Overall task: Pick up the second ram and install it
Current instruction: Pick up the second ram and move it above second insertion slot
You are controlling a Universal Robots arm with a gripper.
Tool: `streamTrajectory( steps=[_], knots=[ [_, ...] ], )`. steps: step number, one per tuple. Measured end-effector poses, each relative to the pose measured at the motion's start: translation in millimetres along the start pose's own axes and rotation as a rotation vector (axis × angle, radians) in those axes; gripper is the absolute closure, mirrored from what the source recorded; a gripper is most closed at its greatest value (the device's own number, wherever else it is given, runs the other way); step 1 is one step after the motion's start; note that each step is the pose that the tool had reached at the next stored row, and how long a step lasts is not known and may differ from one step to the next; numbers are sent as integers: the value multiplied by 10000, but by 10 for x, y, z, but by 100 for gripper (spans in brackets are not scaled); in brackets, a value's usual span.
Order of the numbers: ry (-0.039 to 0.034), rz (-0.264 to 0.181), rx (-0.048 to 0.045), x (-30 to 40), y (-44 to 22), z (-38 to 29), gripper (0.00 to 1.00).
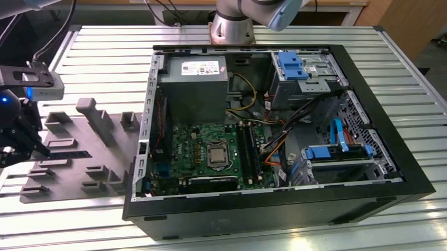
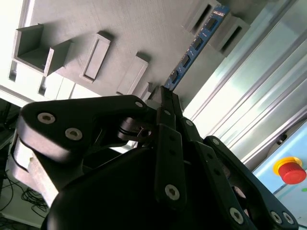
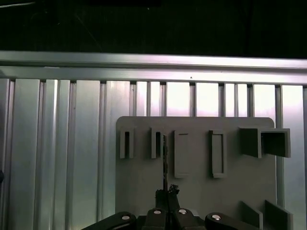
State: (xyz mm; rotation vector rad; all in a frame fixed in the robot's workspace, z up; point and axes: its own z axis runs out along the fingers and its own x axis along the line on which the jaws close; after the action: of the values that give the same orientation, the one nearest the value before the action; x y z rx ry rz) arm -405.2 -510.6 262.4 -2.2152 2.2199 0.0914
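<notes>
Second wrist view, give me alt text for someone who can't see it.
A black claw is closed on one end of a blue memory stick, whose far end is in the air above a grey tray. The tray lies on a ribbed metal table, with a red button nearby.

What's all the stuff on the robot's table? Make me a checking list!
Surface: ribbed metal table, holding a grey tray and an open computer case.
Job's things: ram, held in the air above the tray.
Clutter: nothing seen.
Grippers: tool over the tray, shut on one end of the ram.
Cables: coloured cables bundled inside the case.
Surroundings: arm base beyond the case; red button off the table's edge.
</notes>
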Motion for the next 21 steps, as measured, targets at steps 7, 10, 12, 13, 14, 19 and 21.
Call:
streamTrajectory(
  steps=[7, 10, 12, 13, 14, 19, 21],
  knots=[
    [-92, -4, 6, -1, 2, -25, 88],
    [-135, -6, 9, -2, 3, -38, 88],
    [-165, -7, 10, -2, 3, -48, 88],
    [-183, -8, 10, -2, 3, -53, 88],
    [-201, -9, 11, -2, 3, -59, 88],
    [-271, -11, 13, -4, 5, -91, 88],
    [-295, -12, 16, -4, 5, -103, 88]
  ],
)
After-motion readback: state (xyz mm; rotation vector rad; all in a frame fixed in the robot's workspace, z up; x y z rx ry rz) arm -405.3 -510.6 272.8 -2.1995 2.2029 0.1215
